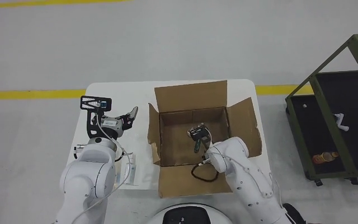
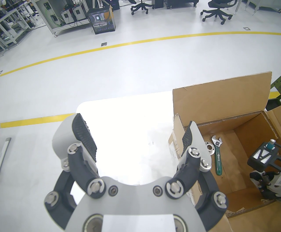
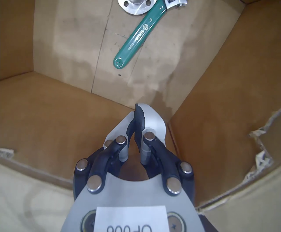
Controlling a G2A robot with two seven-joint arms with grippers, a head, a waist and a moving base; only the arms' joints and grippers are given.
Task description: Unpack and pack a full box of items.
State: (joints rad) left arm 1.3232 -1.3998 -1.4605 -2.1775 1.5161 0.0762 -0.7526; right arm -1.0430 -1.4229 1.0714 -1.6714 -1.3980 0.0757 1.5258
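The open cardboard box [image 1: 190,95] sits on the right half of the white table [image 1: 123,95], its front flap hanging over the near edge. On the box floor a green-handled adjustable wrench [image 3: 136,41] lies flat, its head right beside a round metal flange [image 3: 137,5]. The right gripper [image 3: 137,114] hangs inside the box short of the wrench handle, pads pressed together on nothing. The left gripper [image 2: 135,129] is above the bare table left of the box, spread wide and empty.

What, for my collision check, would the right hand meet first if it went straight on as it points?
Probably the bare floor of the box, near the wrench; the right hand is shut, and depth is unclear.
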